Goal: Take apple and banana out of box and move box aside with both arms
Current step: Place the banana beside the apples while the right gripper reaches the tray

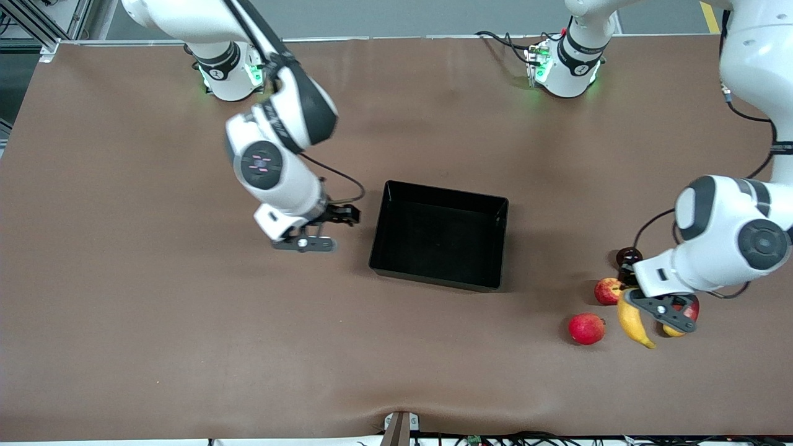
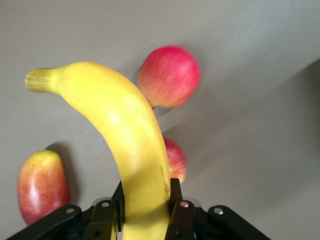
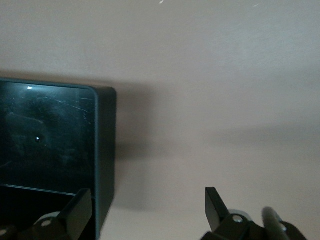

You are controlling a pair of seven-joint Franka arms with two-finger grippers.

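The left gripper [image 2: 145,212] clamps the banana [image 2: 122,135] above the apple [image 1: 609,291] at the worktop's left-arm end; the right gripper [image 3: 145,210], fingers apart, hovers beside the box [image 1: 396,260].

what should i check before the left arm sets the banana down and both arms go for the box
1. Left pincer shut on the banana: ok.
2. Banana out of the box: ok, it hangs over the fruit group toward the left arm's end of the table.
3. Apple out of the box: ok, it lies on the table beside the banana.
4. Box holds no fruit: ok, the inside shows bare black.
5. Set-down spot free: not ok, the apple, a pinkish-red fruit and a mango crowd below.
6. Right pincer open beside the box wall: ok, not touching it.
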